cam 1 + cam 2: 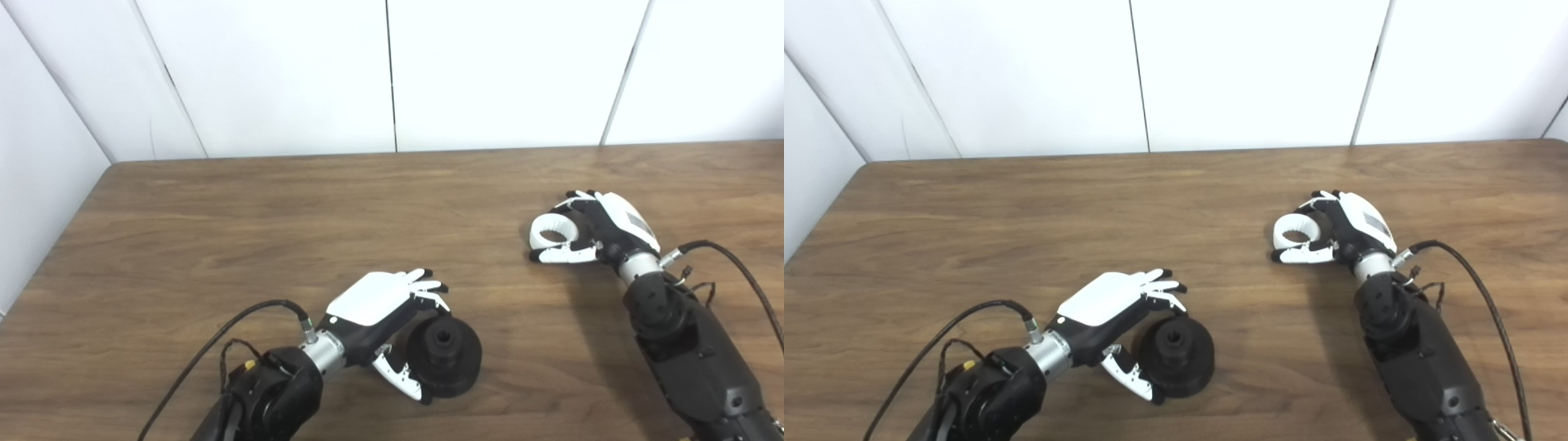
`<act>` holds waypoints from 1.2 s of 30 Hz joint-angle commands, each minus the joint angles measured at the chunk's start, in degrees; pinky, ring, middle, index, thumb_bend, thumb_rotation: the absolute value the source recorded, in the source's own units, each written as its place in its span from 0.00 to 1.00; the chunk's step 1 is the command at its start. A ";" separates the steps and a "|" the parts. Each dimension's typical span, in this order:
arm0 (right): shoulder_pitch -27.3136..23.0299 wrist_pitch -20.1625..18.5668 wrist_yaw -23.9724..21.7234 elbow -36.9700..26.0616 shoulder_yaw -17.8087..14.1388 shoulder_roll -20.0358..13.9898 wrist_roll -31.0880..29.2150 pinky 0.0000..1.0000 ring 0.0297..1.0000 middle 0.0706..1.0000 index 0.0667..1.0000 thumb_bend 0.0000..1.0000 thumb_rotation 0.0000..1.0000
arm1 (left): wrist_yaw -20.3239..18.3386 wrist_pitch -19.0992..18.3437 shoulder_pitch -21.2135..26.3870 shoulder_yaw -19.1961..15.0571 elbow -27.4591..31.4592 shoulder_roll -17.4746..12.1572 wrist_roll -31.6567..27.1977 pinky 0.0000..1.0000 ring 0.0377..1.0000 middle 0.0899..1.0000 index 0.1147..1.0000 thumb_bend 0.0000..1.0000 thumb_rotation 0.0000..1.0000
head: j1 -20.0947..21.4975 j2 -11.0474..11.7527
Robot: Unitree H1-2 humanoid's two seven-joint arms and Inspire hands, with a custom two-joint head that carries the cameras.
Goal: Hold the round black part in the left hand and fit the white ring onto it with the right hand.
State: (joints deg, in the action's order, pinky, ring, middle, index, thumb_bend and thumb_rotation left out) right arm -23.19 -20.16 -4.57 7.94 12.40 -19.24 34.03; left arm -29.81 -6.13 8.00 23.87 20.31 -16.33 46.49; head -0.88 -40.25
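The left hand (383, 306) is cupped around the black part (445, 354), fingers over its top edge and thumb (401, 375) against its near side, while the part sits on the table (245, 233) near the front edge. Well apart to the right, the right hand (597, 229) grips the white ring (553, 231), fingers curled over its far rim and thumb along its near side. The ring rests low at the table, its hole facing up.
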 commanded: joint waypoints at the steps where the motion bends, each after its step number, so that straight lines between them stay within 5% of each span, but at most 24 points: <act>1: -2.28 1.97 1.00 -1.86 -0.75 -0.99 0.13 1.00 1.00 0.91 0.64 0.83 0.32 | 0.40 -0.08 1.13 -0.83 1.75 -0.20 0.34 0.96 0.99 0.91 0.56 0.83 0.25 | 0.00 -0.03; 36: -0.98 2.64 2.53 -1.38 -1.33 -1.47 0.29 0.96 0.98 0.89 0.62 0.82 0.29 | -0.39 0.08 0.78 -1.74 2.16 -0.32 -0.02 0.96 0.99 0.91 0.57 0.83 0.26 | 0.31 -0.38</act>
State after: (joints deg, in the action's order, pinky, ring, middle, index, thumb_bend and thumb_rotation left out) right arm -22.30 -19.36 -3.61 7.79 11.86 -20.39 34.10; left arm -31.15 -6.36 7.94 22.85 20.55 -16.36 46.43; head -0.53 -40.61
